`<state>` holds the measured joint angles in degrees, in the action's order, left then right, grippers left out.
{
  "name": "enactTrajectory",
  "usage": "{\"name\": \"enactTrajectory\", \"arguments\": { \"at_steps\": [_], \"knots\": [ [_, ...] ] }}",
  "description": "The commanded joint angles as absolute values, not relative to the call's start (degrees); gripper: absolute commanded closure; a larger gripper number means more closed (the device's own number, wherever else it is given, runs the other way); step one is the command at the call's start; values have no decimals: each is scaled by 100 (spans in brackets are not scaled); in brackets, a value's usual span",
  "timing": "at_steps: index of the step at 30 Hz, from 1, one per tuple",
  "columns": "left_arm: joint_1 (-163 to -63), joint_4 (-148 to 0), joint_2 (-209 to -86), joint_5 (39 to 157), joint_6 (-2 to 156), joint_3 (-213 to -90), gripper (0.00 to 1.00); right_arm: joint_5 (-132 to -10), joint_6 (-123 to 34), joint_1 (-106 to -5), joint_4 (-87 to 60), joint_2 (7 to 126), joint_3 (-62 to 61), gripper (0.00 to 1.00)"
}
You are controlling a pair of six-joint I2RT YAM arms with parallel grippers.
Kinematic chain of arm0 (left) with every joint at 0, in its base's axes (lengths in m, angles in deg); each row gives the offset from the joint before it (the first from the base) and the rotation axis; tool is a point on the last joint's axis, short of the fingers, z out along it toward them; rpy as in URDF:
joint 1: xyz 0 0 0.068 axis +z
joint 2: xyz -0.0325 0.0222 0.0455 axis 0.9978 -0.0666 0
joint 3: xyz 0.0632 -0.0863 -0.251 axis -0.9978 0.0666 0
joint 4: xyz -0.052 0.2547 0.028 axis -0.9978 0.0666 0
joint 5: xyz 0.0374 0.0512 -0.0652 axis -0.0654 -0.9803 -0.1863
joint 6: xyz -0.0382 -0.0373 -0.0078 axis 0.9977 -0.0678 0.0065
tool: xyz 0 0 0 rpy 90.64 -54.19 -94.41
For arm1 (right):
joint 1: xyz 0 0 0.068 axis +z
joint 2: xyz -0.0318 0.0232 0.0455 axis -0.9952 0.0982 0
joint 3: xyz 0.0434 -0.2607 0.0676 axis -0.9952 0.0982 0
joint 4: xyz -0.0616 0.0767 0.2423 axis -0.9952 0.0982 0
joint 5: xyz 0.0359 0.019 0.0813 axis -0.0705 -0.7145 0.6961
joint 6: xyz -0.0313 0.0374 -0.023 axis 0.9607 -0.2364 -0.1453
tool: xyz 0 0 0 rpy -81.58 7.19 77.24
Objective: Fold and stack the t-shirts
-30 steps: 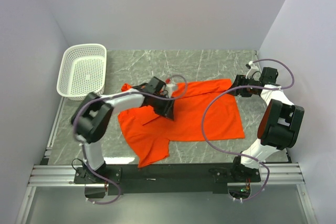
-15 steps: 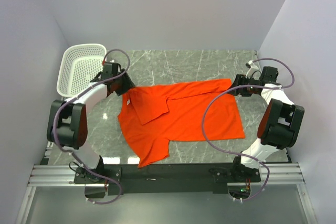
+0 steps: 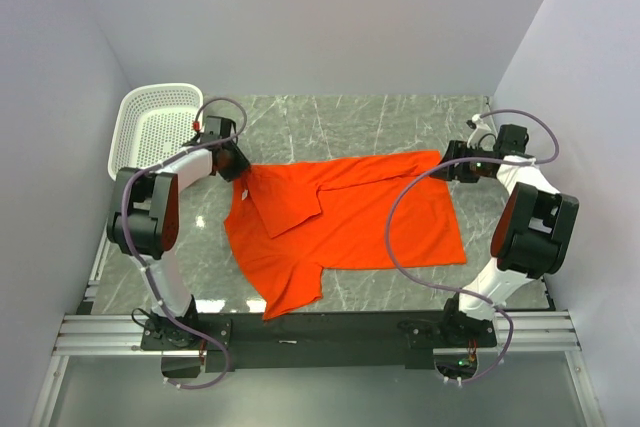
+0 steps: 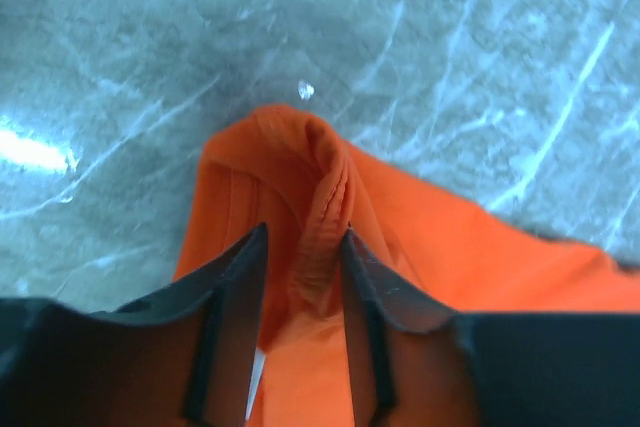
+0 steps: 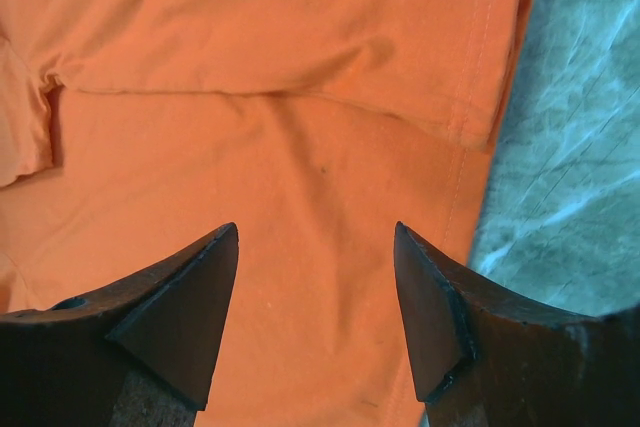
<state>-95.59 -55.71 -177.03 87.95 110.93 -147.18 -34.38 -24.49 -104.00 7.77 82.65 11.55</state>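
Observation:
One bright orange-red t-shirt (image 3: 350,217) lies spread on the marble table, a sleeve turned over near the left. My left gripper (image 3: 233,160) is down at the shirt's far left corner. In the left wrist view this gripper (image 4: 303,237) is closing on a bunched ridge of the t-shirt (image 4: 470,257), with wrinkled cloth between the fingers. My right gripper (image 3: 447,169) hovers at the shirt's far right corner. In the right wrist view it (image 5: 315,232) stands open over flat fabric of the t-shirt (image 5: 280,97), holding nothing.
A white perforated basket (image 3: 160,132) stands at the far left, close beside the left arm. Purple cables loop over both arms. Walls close in the table on the left, right and back. A metal rail (image 3: 320,332) runs along the near edge.
The left arm swung from the middle of the shirt out to its far left corner, and its jaws are closing on the cloth there. The shirt's left part now lies spread. The right arm stayed put.

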Motion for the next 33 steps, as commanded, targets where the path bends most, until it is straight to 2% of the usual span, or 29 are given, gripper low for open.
{"name": "enactTrajectory", "arguments": {
  "at_steps": [1, 2, 6, 9, 16, 26, 33],
  "knots": [
    [-9550, -5605, -17889, 8610, 11143, -15095, 63, -3420, -2391, -10344, 875, 8377, 706, 30],
    [-9550, -5623, -17907, 8610, 11143, -15113, 65, -3429, -2391, -10344, 893, 8456, 653, 30],
    [-9541, -5623, -17907, 8400, 11169, -15139, 88, -3420, -2400, -10352, 964, 8615, 495, 30],
    [-9541, -5623, -17837, 8171, 11204, -15060, 92, -3438, -2435, -10335, 999, 8755, 389, 30],
    [-9497, -6010, -17529, 8012, 11327, -14621, 91, -3701, -3092, -10291, 1043, 9536, -260, 30],
    [-9427, -6150, -17521, 8232, 11275, -14629, 92, -4334, -3656, -10168, 1069, 10091, -683, 48],
    [-9322, -6159, -17538, 8364, 11239, -14682, 93, -4518, -3736, -10124, 1148, 10311, -912, 56]
  ]
}}
